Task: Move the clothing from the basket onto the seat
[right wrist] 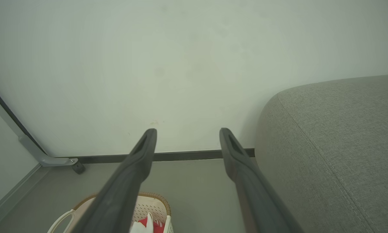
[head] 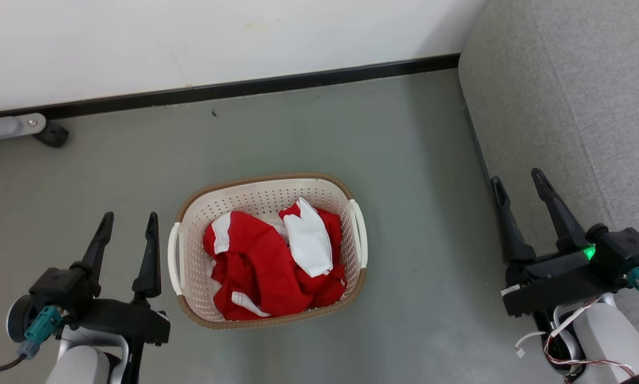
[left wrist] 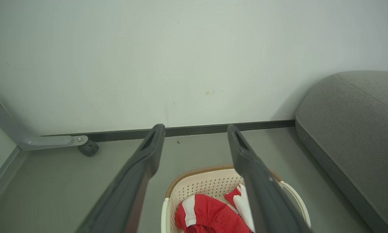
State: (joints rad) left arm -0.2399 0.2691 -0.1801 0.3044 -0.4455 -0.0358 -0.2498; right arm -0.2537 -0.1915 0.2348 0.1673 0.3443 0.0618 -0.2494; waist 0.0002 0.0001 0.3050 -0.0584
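Grey floor by a white wall. Clothing [head: 269,261] all heaped in the basket [head: 191,234], between the arms; seat [head: 581,106] at right bare. Left gripper [head: 128,224] and right gripper [head: 519,184] both spread wide, empty, clear of basket. Judged: nothing moved yet, every garment left.

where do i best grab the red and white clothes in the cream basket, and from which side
Pinch the raised fold at the middle of the crumpled red and white fabric clothing, coming straight down from above: the walls of the cream perforated plastic basket ring the heap and block a sideways reach. The open left hand looks nearer.
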